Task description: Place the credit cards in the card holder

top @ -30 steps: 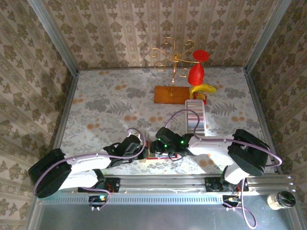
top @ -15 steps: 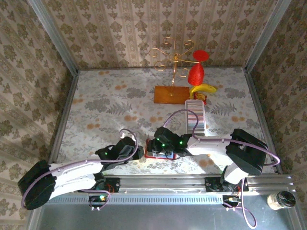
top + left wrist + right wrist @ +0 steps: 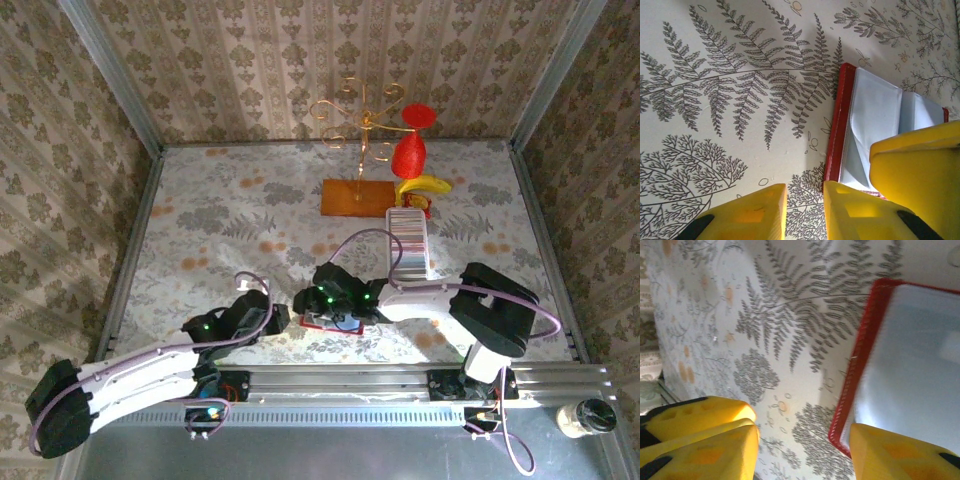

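Two YAM arms in black and white: the left arm (image 3: 130, 372) and right arm (image 3: 425, 297) each pair a slim white link with bulky, rounded black joint housings, and a lavender cable (image 3: 368, 231) loops along each from shoulder to wrist. Small green lights (image 3: 338, 292) glow on the black wrist blocks. Both bases are bolted to a ribbed aluminium rail (image 3: 330, 380). The left gripper (image 3: 805, 210) and right gripper (image 3: 802, 440) carry blocky bright-yellow fingers (image 3: 752, 212), moulded with shallow recesses and black insets near the root.
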`<act>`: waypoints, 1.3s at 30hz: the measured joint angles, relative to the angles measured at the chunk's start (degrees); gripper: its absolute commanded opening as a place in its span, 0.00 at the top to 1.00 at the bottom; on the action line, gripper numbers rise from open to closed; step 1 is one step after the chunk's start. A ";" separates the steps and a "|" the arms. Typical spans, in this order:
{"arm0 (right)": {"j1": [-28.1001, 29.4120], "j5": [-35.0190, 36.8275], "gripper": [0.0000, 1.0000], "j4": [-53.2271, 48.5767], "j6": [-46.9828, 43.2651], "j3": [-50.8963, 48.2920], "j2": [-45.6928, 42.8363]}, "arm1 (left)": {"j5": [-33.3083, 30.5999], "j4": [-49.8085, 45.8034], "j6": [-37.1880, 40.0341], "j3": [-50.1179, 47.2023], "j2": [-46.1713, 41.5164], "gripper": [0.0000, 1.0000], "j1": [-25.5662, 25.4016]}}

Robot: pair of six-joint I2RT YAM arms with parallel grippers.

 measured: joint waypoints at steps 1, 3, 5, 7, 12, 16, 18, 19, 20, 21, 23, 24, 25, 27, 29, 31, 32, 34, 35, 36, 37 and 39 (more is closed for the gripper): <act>0.00 -0.26 0.46 0.57 -0.02 0.33 0.20 | -0.15 -0.52 0.00 0.00 -0.28 0.71 0.00; 0.00 -0.46 0.44 1.42 -0.07 0.59 0.24 | -0.37 -1.11 -0.02 0.00 -0.48 0.69 0.00; 0.00 -0.44 0.42 1.62 -0.26 0.66 0.20 | -0.79 -1.31 -0.15 0.00 -0.48 0.67 0.00; 0.00 -0.20 0.41 0.98 -1.25 0.66 -0.42 | -0.87 -1.33 -0.15 0.00 -0.46 0.65 0.00; -0.74 1.88 0.35 -4.63 -6.14 0.66 -7.63 | -1.05 -1.33 0.46 0.17 0.37 0.57 0.02; -4.22 3.19 0.34 -9.64 -11.78 0.66 -16.11 | -0.72 -1.16 1.51 0.90 1.86 0.50 0.87; -6.56 4.04 0.34 -12.68 -15.65 0.66 -19.89 | 0.13 -0.90 2.40 1.44 2.91 0.48 2.27; -7.85 4.59 0.34 -14.51 -18.97 0.66 -22.12 | 0.96 -0.39 3.15 1.84 3.78 0.47 3.39; -9.03 5.55 0.34 -16.22 -22.64 0.66 -24.39 | 2.03 0.22 3.98 2.27 4.87 0.46 4.66; -9.84 6.71 0.34 -17.75 -26.47 0.66 -26.49 | 3.06 0.81 4.72 2.73 5.90 0.45 5.79; -10.51 8.76 0.34 -20.85 -36.44 0.63 -31.34 | 6.05 2.67 6.73 4.22 9.18 0.44 8.44; -10.51 9.44 0.33 -21.97 -41.18 0.59 -33.55 | 7.50 3.67 7.74 5.03 10.88 0.44 9.33; -10.51 10.49 0.32 -23.26 -47.08 0.52 -36.20 | 9.11 4.70 8.83 6.01 12.90 0.44 9.94; -10.51 12.31 0.28 -25.99 -57.48 0.52 -40.48 | 11.87 6.27 10.60 7.87 16.37 0.44 10.32; -10.97 13.40 0.26 -29.73 -69.02 0.52 -44.02 | 14.71 8.41 12.07 9.49 19.87 0.44 10.32; -12.26 13.35 0.26 -33.42 -78.38 0.50 -45.57 | 16.92 10.84 12.81 9.84 22.14 0.45 10.29; -13.44 13.31 0.25 -35.58 -83.34 0.46 -45.90 | 17.66 11.52 13.20 9.84 22.99 0.45 10.32; -16.11 13.07 0.23 -38.99 -92.00 -0.13 -46.03 | 18.88 12.31 13.75 9.86 24.39 0.46 10.32; -17.49 12.72 0.22 -40.26 -95.80 -0.72 -46.07 | 19.28 12.57 13.88 9.84 24.90 0.46 10.32; -18.93 12.22 0.22 -41.46 -99.56 -1.55 -46.10 | 19.61 12.76 14.05 9.84 25.24 0.45 10.29; -20.48 11.69 0.22 -42.53 -103.08 -2.47 -46.10 | 19.89 12.98 14.21 9.84 25.42 0.45 10.29; -22.93 11.30 0.22 -43.85 -108.83 -4.13 -45.75 | 20.15 13.35 14.38 9.84 25.46 0.45 10.10</act>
